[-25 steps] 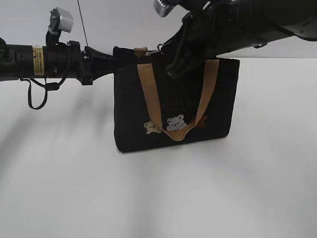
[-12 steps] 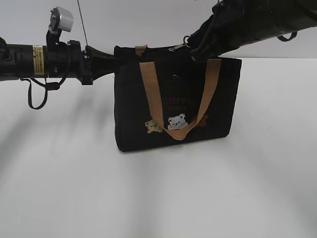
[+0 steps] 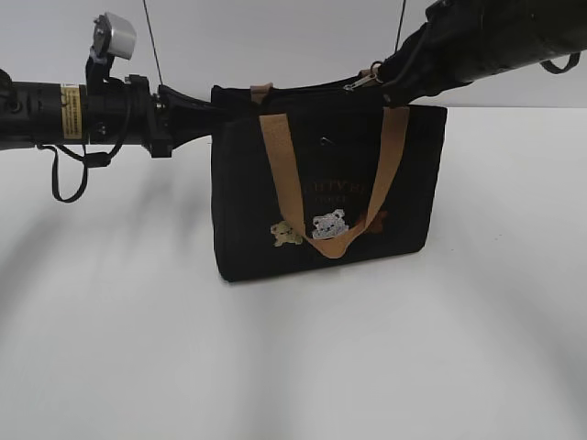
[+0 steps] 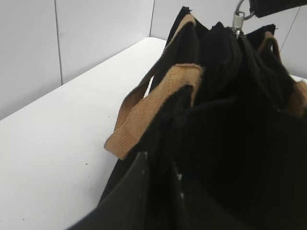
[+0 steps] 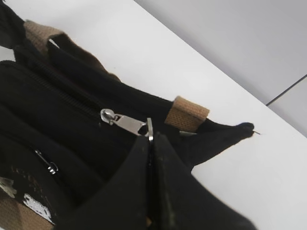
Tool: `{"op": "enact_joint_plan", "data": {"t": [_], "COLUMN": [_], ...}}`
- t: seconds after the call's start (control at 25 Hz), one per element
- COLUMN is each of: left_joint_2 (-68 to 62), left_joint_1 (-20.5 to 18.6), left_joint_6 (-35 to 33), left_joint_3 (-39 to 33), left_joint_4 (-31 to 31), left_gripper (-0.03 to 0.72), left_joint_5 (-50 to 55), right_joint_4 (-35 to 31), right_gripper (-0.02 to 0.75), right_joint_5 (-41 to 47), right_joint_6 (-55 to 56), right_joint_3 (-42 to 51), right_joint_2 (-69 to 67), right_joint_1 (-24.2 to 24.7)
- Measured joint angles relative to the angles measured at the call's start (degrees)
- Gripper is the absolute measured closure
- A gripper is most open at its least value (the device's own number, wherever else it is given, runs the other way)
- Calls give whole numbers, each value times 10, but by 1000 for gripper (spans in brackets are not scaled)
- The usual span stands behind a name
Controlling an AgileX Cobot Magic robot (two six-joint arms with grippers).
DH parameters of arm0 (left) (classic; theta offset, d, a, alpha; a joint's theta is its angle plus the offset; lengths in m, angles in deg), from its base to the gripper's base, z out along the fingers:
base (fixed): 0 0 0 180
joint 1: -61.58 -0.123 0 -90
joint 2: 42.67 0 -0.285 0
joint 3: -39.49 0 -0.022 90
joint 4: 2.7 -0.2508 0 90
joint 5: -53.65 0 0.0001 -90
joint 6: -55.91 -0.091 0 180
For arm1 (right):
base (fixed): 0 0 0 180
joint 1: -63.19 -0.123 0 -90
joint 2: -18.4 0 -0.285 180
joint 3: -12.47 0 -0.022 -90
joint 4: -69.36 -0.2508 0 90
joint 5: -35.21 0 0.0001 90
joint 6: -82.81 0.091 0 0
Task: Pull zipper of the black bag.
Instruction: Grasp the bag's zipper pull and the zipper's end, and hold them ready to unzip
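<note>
The desk (image 3: 293, 367) spreads white and wide under everything, and on it, a little toward twelve o'clock of centre, stands the black bag (image 3: 326, 197), upright, tan handles draped down its face.

From nine o'clock the left arm comes in level and meets the bag's top-left corner; the left fingers (image 4: 158, 191) sit against the dark fabric of that end. Are they pinching it or just pressing? I cannot tell, the black on black hides the tips. My read is it's there to brace the bag so it doesn't slide with the pull.

From two o'clock the right arm drops onto the top seam. The right fingers (image 5: 150, 143) are pressed together, pinching the metal ring of the zipper (image 5: 125, 122), whose silver clasp trails toward nine o'clock in the wrist view.

That zipper sits near the top seam's right end in the exterior view, just above the right handle. The tab looks taut, so I judge the pull is under way, with the opposing arm supplying the counter-tension.
</note>
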Motion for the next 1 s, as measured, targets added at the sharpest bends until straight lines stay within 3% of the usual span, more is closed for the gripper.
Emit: {"op": "enact_joint_plan", "data": {"t": [0.44, 1.0], "left_joint_2": [0, 0], "left_joint_1": [0, 0], "left_joint_6": [0, 0], "left_joint_3": [0, 0], "left_joint_4": [-1, -1], "left_gripper": [643, 643], "left_joint_5": [1, -2], "right_joint_4": [2, 0], "right_gripper": [753, 739], "right_joint_5": [16, 37], "right_joint_6": [8, 11], "right_joint_3": [0, 0], "right_joint_2": [16, 19], "right_joint_1": [45, 45]}}
